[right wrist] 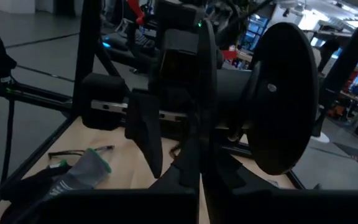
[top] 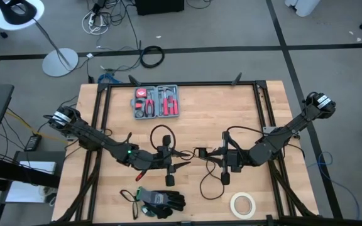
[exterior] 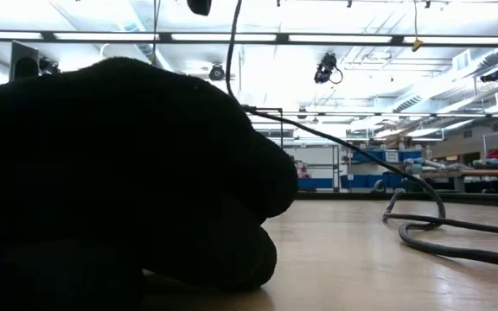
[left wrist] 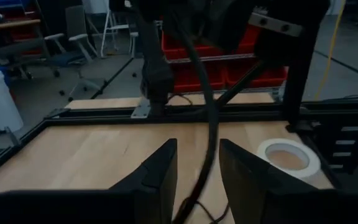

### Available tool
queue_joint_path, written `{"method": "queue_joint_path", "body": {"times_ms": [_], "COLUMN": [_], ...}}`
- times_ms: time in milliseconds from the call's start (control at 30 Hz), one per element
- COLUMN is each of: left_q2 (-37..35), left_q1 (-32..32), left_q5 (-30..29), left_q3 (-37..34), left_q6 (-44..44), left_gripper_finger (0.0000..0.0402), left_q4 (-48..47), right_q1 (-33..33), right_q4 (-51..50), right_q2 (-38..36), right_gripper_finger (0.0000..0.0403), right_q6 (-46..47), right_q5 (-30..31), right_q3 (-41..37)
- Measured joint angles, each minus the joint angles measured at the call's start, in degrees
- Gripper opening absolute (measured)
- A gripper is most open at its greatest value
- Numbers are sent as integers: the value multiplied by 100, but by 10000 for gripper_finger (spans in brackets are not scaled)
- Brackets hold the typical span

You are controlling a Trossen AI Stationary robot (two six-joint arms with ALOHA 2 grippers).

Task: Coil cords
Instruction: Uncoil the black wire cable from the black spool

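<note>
Your left gripper (left wrist: 197,180) stood parted around the black cord (top: 162,139) mid-table; your right gripper (right wrist: 199,180) was clamped shut, apparently pinching that cord.

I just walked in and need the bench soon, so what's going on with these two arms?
Both arms are working a thin black cord in the middle of the table. The left tool has its fingers apart with the cord running between them. The right tool is shut on the cord near its other end. The cord lies in loose loops, not yet coiled. A tool case, black gloves and a tape roll sit untouched.
</note>
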Motion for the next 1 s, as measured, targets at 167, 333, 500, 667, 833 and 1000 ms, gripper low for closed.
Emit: {"method": "queue_joint_path", "body": {"times_ms": [167, 333, 500, 667, 833, 1000], "left_q2": [-2, -7, -4, -101, -227, -227], "left_q1": [-8, -3, -3, -7, -98, -225], "left_q5": [1, -3, -2, -1, -43, -224], "left_q3": [0, 2, 2, 2, 333, 749], "left_q6": [42, 50, 75, 82, 94, 322], "left_gripper_finger": [122, 106, 20, 6, 4, 4], "left_q4": [64, 58, 8, -41, -588, -1064], "right_q1": [-24, -98, -87, -92, -174, -199], "right_q4": [-6, 9, -50, -210, -595, -680], "right_q2": [2, 2, 2, 2, 2, 0], "right_gripper_finger": [0, 0, 0, 0, 0, 0], "right_q6": [72, 108, 107, 231, 532, 617], "right_q5": [2, 22, 12, 17, 8, -42], "right_q3": [-88, -91, -93, -93, -93, -93]}}
